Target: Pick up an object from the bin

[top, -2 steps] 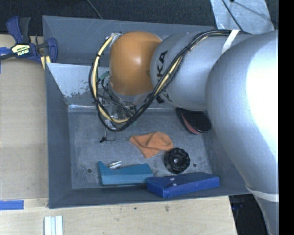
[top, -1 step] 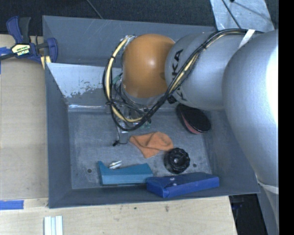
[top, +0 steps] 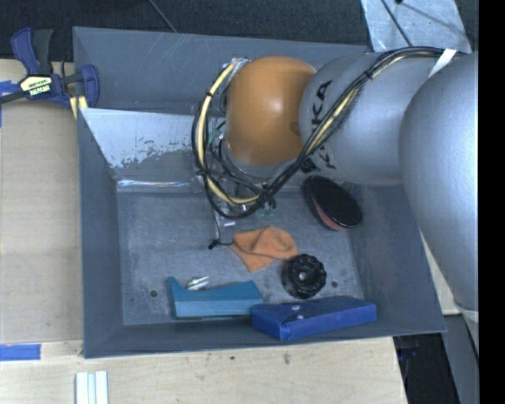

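My gripper (top: 222,228) reaches down under the orange wrist cover to the middle of the bin floor. Its tip sits just left of a crumpled orange cloth (top: 267,247), close to the cloth's left edge or touching it; which one I cannot tell. A black round knob-like piece (top: 304,275) lies to the right of and below the cloth. A light blue angled block (top: 215,298) lies along the front of the bin, below the gripper.
A dark blue long, flat box rests against the bin's front wall at the right. A black and red disc (top: 332,203) leans at the right, partly under the arm. The arm and its cables cover the back middle of the bin.
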Controlling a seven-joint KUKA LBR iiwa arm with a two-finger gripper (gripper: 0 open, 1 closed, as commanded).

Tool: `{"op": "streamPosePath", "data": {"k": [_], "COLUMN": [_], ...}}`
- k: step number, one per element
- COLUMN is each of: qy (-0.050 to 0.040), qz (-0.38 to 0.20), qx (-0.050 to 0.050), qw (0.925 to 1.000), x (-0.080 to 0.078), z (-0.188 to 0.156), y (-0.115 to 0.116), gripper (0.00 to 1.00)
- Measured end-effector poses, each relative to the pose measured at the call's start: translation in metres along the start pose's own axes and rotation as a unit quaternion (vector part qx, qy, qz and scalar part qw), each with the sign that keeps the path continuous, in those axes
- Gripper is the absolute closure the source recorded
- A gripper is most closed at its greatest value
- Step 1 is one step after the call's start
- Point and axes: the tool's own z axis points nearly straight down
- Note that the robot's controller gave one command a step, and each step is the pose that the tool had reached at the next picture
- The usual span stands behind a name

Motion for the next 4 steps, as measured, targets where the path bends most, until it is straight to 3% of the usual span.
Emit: {"op": "streamPosePath", "data": {"k": [1,2,3,4], "qy": [-0.0025,0.0001,-0.0053,-0.0015], "qz": [-0.004,0.034,0.035,0.07], "qx": [-0.002,-0.002,-0.001,-0.001], "qw": [1.0,0.9994,0.9994,0.9976], "x": [0.037,0.049,0.086,0.021], "z": [0.023,0.035,0.022,0.009], "y": [-0.01,-0.044,-0.054,-0.085], "gripper": [0.0,0.0,0.0,1.0]}}
